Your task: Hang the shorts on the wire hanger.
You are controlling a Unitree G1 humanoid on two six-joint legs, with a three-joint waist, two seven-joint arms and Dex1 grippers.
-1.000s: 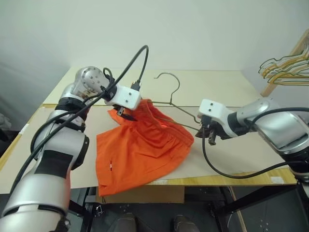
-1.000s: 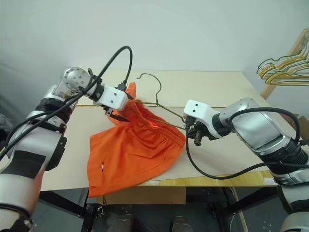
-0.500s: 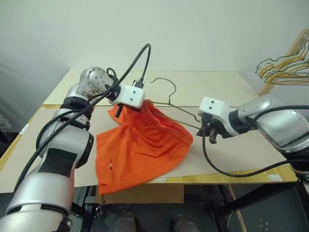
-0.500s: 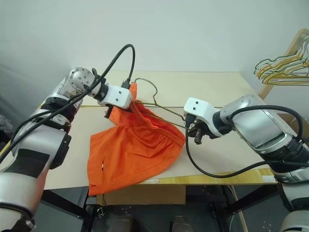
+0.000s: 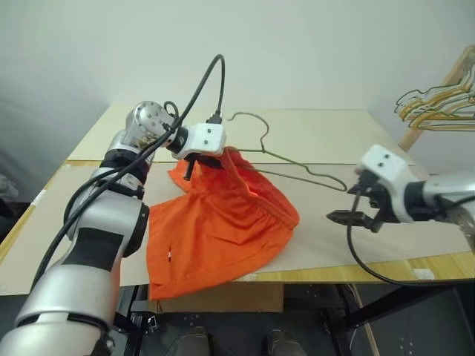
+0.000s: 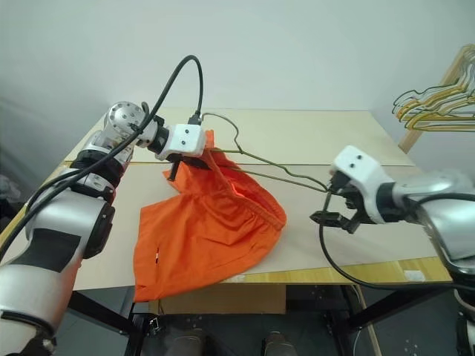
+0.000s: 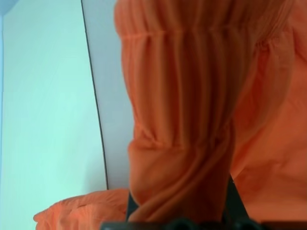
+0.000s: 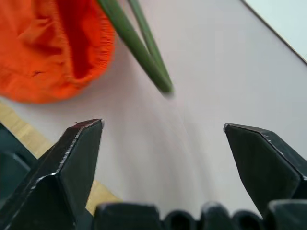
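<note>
**Operator:** Left gripper [image 5: 194, 165]: I read it as fully closed on the gathered waistband of the shorts [image 5: 223, 222]. In the left wrist view the orange fabric [image 7: 192, 143] is bunched between the fingers [image 7: 235, 203] and covers most of them.

**Supervisor:** Confirm shorts position.

**Operator:** The pinched waistband corner is lifted off the table [image 5: 386, 237]. The rest of the garment lies spread on the beige sheet, and one leg hem overhangs the near table edge. A small white mark sits near that hem.

**Supervisor:** Hanger position?

**Operator:** The hanger [image 5: 297, 167] lies tilted. One end goes in under the raised waistband beside the left gripper. The hook [image 5: 249, 122] points toward the back of the table. The other shoulder tip [image 6: 323, 185] is bare, near the right gripper but not touching it.

**Supervisor:** Right gripper state?

**Operator:** Right gripper [image 5: 355, 217]: I see the fingers spread wide and holding nothing. In the right wrist view the two black fingertips [image 8: 76, 148] stand well apart, with the hanger tip [image 8: 160, 81] and the shorts' edge beyond them.

**Supervisor:** Surroundings?

**Operator:** A bunch of coloured wire hangers [image 5: 438, 104] hangs on a wooden rack at the far right, well apart from the table.
</note>
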